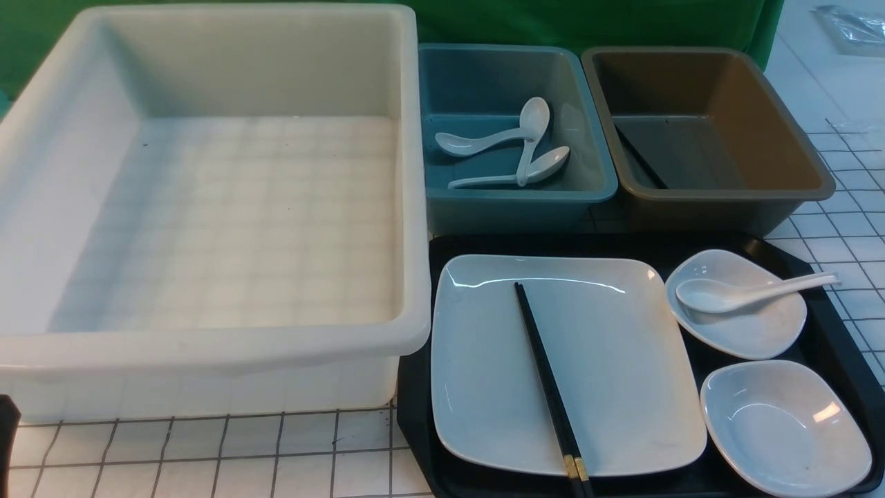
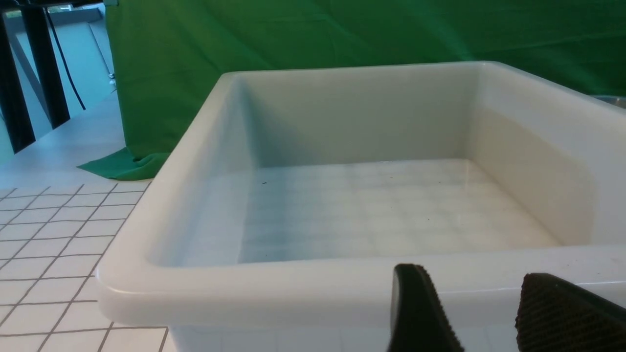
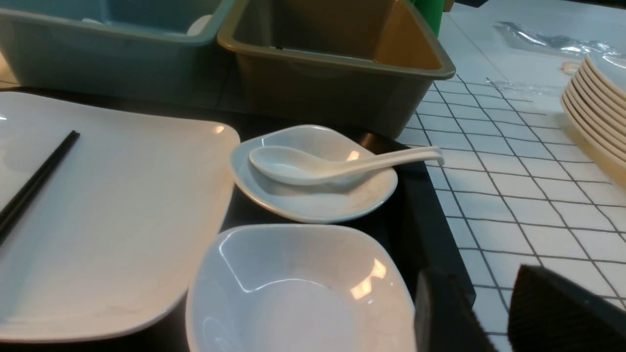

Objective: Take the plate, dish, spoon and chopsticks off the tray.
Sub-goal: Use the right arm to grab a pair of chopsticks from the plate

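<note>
1. Table (image 1: 207, 456): white top ruled with a dark grid; carries everything below.
2. Tub (image 1: 207, 207): white, deep, on the left, nothing in it. Its right wall stands just beside the tray and the blue bin.
3. Tray (image 1: 826, 339): black, low rim, near right of the table, in front of both bins. All the task items are on it.
4. Blue bin (image 1: 484, 83): behind the tray's left half; holds three spoons (image 1: 515, 149), white and overlapping.
5. Brown bin (image 1: 733, 90): behind the tray's right half, beside the blue bin.
6. Plate (image 1: 622, 360): white, square, rounded corners; flat on the tray's left half.
7. Plate stack (image 3: 594, 107): cream, on the table well right of the tray; seen only in the right wrist view.
8. Near dish (image 1: 781, 429): white, at the tray's near right corner.
9. Far dish (image 1: 753, 332): white, at the tray's far right, just behind the near dish.
10. Chopsticks (image 1: 546, 380): black pair, lying together on the plate; the gold-banded ends overhang its near edge.
11. Spoon (image 1: 747, 292): white, bowl in the far dish, handle reaching right over the dish rim.
12. Left gripper (image 2: 472, 274): raised, in front of the tub's near wall; fingers spread, nothing between.
13. Right gripper (image 3: 477, 274): beside the tray's right rim near the near dish; fingers apart, holding nothing.
</note>
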Robot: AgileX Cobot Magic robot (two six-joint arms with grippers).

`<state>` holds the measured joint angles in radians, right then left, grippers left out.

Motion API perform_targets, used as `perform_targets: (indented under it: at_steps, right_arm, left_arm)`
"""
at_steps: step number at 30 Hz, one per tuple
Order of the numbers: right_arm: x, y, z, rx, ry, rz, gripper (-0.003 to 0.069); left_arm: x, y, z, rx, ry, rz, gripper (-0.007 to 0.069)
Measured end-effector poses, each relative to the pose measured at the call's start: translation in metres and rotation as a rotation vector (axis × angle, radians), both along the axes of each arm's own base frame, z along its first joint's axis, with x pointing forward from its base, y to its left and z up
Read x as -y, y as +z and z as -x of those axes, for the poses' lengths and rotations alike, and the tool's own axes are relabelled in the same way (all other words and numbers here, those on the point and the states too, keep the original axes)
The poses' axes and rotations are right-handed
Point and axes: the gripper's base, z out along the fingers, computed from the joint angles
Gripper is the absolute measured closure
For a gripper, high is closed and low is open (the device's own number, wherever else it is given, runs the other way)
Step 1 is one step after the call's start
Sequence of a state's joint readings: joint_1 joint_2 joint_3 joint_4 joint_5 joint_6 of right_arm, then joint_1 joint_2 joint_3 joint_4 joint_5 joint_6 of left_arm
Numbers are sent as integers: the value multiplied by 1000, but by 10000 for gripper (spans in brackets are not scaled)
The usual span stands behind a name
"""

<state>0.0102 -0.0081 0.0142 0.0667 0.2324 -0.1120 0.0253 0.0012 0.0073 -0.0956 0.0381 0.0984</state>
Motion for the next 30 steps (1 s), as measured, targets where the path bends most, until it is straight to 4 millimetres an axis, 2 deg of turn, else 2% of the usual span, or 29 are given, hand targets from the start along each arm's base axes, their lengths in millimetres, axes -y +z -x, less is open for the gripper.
perform_targets:
  at_steps: [3, 7, 9, 30]
  right_arm:
    - [0, 0, 0, 0, 0, 0, 400]
    - [0, 0, 0, 0, 0, 0, 400]
    - [0, 0, 0, 0, 0, 0, 400]
    - [0, 0, 0, 0, 0, 0, 400]
  left_arm:
    - [0, 0, 0, 5, -5, 68, 396]
    - [0, 3, 0, 45, -14, 298, 396]
    - [0, 3, 0, 46, -17, 342, 396]
    - [0, 3, 0, 46, -18, 360, 396]
